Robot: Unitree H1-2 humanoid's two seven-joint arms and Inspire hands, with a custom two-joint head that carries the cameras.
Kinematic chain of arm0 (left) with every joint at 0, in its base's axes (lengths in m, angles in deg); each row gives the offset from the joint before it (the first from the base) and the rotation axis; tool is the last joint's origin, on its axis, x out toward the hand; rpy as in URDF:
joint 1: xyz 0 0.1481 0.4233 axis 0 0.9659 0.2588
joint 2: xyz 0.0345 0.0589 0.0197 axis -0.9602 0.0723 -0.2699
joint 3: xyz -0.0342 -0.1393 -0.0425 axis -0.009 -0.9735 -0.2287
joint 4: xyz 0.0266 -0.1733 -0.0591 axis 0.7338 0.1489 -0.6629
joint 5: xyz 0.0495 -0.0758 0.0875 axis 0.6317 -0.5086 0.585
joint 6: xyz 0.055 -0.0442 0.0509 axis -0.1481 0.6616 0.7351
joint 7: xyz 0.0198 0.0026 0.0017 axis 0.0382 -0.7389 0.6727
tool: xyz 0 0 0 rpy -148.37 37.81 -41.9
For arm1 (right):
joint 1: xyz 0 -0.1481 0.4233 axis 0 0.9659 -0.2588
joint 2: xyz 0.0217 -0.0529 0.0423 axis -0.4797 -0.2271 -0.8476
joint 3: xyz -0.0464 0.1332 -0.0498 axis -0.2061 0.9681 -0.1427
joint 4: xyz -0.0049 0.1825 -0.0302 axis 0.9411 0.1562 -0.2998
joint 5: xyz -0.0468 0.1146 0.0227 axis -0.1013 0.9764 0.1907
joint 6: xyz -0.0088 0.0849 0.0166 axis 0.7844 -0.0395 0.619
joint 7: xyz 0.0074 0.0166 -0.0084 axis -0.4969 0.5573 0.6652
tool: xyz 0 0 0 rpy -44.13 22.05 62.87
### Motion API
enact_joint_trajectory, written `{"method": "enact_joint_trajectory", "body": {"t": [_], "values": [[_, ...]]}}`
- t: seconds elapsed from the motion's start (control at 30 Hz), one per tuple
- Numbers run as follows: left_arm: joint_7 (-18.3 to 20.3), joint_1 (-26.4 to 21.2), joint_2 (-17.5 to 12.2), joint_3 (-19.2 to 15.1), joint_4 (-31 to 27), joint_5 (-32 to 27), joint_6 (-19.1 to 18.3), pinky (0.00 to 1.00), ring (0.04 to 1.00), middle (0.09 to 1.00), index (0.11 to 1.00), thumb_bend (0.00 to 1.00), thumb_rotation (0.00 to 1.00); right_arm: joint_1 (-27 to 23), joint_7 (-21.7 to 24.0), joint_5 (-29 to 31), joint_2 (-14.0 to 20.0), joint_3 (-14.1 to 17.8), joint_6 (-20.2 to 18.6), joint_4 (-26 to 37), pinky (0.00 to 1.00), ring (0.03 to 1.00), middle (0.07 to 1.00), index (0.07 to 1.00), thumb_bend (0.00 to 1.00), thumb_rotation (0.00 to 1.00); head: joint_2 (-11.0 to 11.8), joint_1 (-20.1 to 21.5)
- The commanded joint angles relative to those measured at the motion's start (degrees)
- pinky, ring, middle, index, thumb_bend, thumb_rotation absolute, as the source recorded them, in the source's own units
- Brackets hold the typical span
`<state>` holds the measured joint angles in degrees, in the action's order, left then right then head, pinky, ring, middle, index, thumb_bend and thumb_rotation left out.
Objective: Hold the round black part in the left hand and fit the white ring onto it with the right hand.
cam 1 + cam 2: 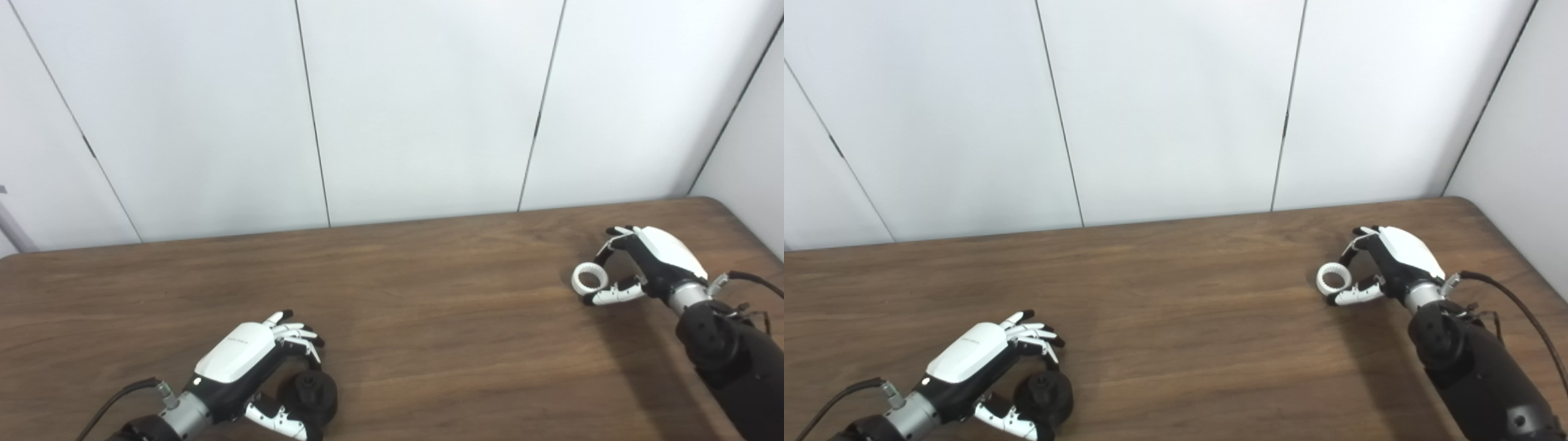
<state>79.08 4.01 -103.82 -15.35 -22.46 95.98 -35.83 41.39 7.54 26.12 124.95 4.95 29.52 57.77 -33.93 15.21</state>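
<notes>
The round black plastic part (309, 394) sits on the brown wooden table (429, 318) at the near left, its central hub pointing upward. The left hand (251, 367) curls around it, fingers and thumb at its rim; a firm grip cannot be confirmed. The ribbed white ring (590, 277) lies far right, tilted, opening facing the camera, pinched by the right hand (649, 263). Both parts appear engaged but well apart; bringing together and fitting remain.
</notes>
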Motion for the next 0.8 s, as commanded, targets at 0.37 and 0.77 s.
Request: {"method": "enact_joint_trajectory", "body": {"t": [0.37,0.77], "values": [[-1.39,-2.34,-0.07,-0.10,1.09,0.26,1.39,1.00,0.868,0.799,0.482,0.51,0.06,1.99,1.46,0.07,0.14,1.31,-0.33,5.77,0.99,0.995,0.922,0.477,0.51,0.12,-0.24,0.17],[-1.37,-2.84,0.67,0.28,1.56,0.73,1.04,1.00,0.870,0.795,0.482,0.51,0.06,1.35,3.49,-0.21,-0.92,3.51,-1.66,16.07,0.93,0.973,0.904,0.477,0.51,0.12,0.05,0.06]]}}
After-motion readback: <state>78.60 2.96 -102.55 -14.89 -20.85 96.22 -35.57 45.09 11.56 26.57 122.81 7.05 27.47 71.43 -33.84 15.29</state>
